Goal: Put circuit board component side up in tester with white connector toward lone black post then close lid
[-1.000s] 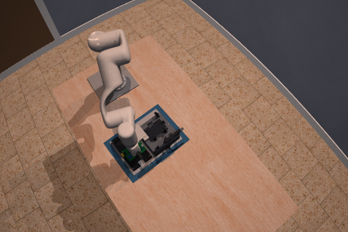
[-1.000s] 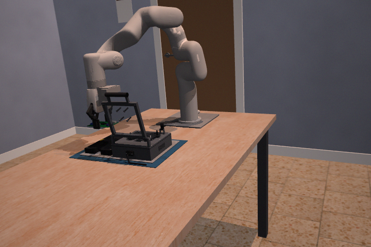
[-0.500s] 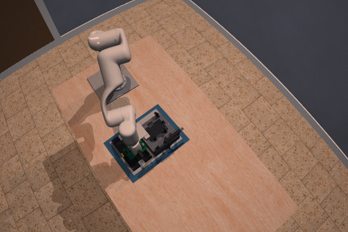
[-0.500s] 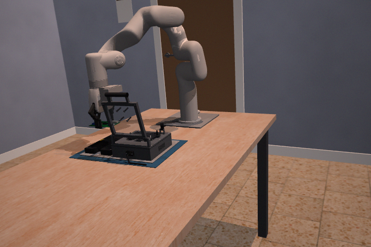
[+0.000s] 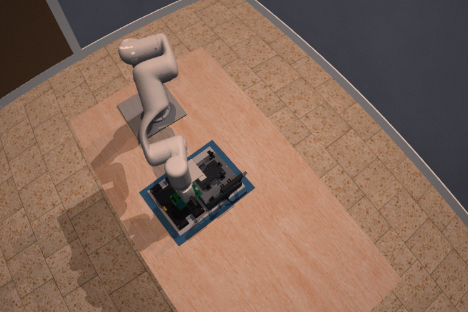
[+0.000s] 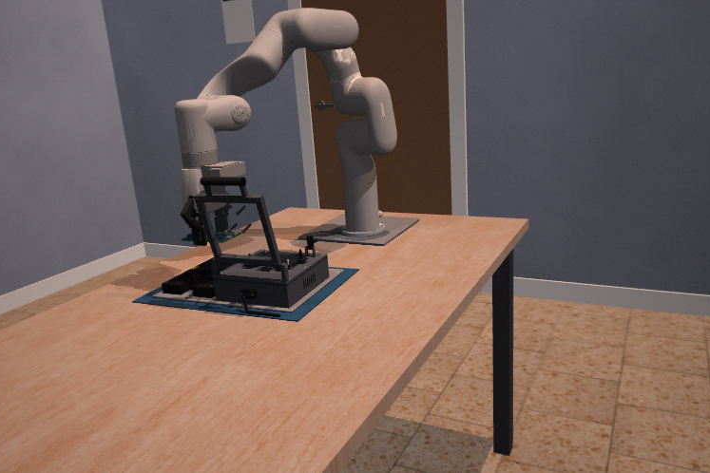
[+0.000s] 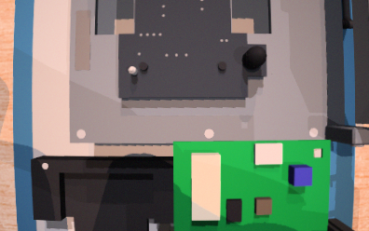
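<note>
The green circuit board (image 5: 177,201) (image 6: 231,237) (image 7: 298,205) is held flat, component side up, above the tray. My gripper (image 6: 210,235) is shut on it; the fingertips are mostly outside the wrist view. A cream block (image 7: 205,186) and a smaller white block (image 7: 268,154) show on the board's top. The black tray (image 6: 180,286) (image 7: 102,165) lies below. The tester (image 6: 252,291) (image 7: 163,128) stands beside it. A thick black post (image 7: 254,58) stands at the right of its dark bed, with small upright pins near the bed's close edge. The lid (image 5: 231,183) (image 6: 268,228) stands open.
The blue mat (image 5: 180,240) (image 6: 311,308) (image 7: 23,116) lies under the tester and tray. The lid's black handle (image 6: 223,180) rises close to my gripper in the exterior view. A thin black rod (image 6: 263,313) lies at the mat's edge. A small yellow part (image 5: 164,208) shows at the tray.
</note>
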